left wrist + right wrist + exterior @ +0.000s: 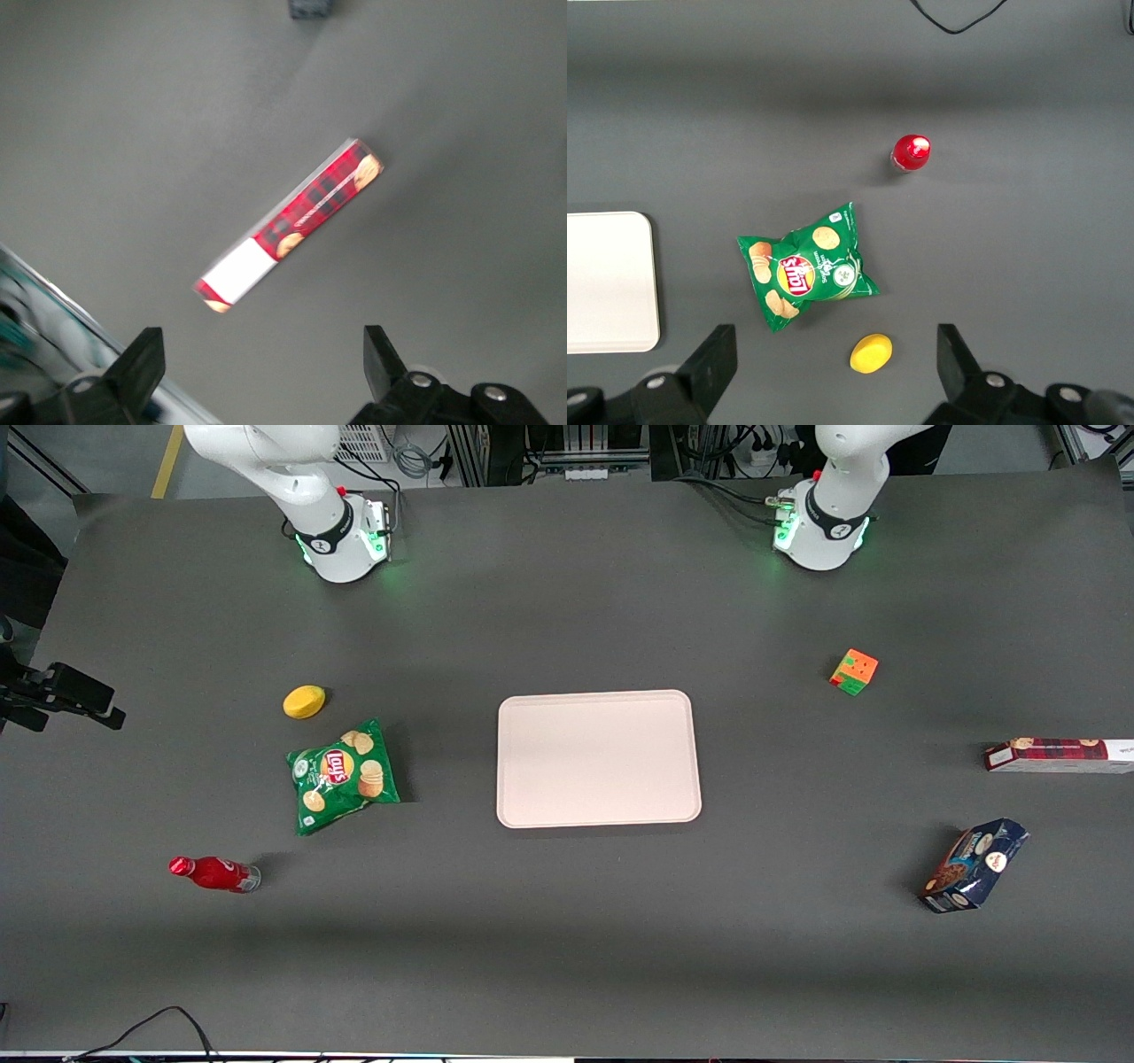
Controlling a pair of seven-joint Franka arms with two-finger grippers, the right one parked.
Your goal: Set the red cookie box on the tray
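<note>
Gripper [257, 359] hovers wide open and empty above the long red tartan cardboard cookie box [291, 227]; light, stiff, best pinched across its narrow middle.

robot lab | bench-mounted arm bases [819, 536] | equipment racks [549, 452]

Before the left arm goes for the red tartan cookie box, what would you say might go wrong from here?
The long red tartan cardboard cookie box lies at the table's working-arm end, partly cut off in the front view, so reach may be strained. In the wrist view it sits diagonal to the open left gripper, hovering above; without rotating, the fingers may close along its length. It is far from the pale pink tray.
</note>
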